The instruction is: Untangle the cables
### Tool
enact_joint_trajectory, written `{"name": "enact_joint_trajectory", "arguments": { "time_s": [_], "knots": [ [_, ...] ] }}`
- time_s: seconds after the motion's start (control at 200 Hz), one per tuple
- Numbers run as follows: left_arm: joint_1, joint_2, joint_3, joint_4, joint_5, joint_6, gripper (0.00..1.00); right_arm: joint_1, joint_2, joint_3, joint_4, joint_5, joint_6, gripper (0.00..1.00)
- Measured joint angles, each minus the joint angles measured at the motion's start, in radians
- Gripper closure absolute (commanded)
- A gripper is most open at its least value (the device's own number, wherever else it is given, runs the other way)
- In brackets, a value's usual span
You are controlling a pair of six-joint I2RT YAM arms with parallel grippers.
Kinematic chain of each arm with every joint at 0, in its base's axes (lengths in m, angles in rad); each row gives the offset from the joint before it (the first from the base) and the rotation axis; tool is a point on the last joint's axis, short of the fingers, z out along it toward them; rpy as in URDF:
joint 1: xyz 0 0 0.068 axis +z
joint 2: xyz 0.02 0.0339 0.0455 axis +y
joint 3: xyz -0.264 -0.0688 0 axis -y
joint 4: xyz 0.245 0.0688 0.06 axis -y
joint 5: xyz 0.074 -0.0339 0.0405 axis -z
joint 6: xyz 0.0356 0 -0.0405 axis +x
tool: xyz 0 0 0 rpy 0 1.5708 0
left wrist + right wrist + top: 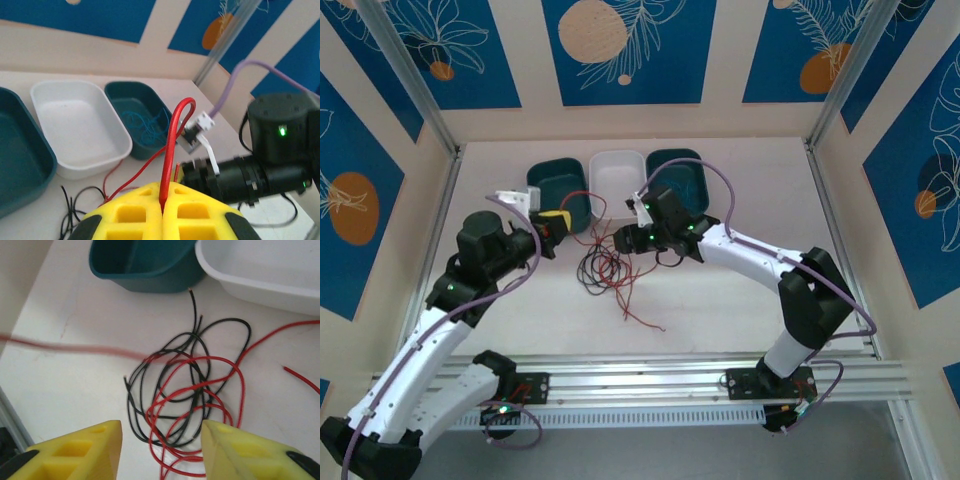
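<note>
A tangle of red and black cables lies on the table in front of the bins, and a red strand trails toward the near edge. My left gripper is shut on a red cable that loops up from its yellow fingertips and runs down to the tangle. Over the tangle hovers my right gripper, open, with nothing between its fingers. It reaches in from the right. Teal cables lie inside the right teal bin.
Three bins stand in a row at the back: a teal bin, a white bin and a second teal bin. The right arm's wrist is close beside my left gripper. An aluminium rail runs along the near edge.
</note>
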Motion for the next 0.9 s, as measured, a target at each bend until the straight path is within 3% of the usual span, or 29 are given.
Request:
{"name": "enact_joint_trajectory", "arguments": {
  "time_s": [0.23,0.495,0.9],
  "knots": [
    [0.000,0.133,0.184,-0.008,-0.095,0.005,1.00,-0.001,-0.114,-0.051,-0.026,0.136,0.018,0.33],
    [0.000,0.339,0.343,0.047,-0.116,0.013,1.00,-0.026,-0.264,-0.105,-0.057,0.263,0.033,0.15],
    [0.000,0.722,0.560,0.025,-0.153,0.004,1.00,-0.056,-0.320,-0.106,-0.158,0.336,0.039,0.06]
  ]
}}
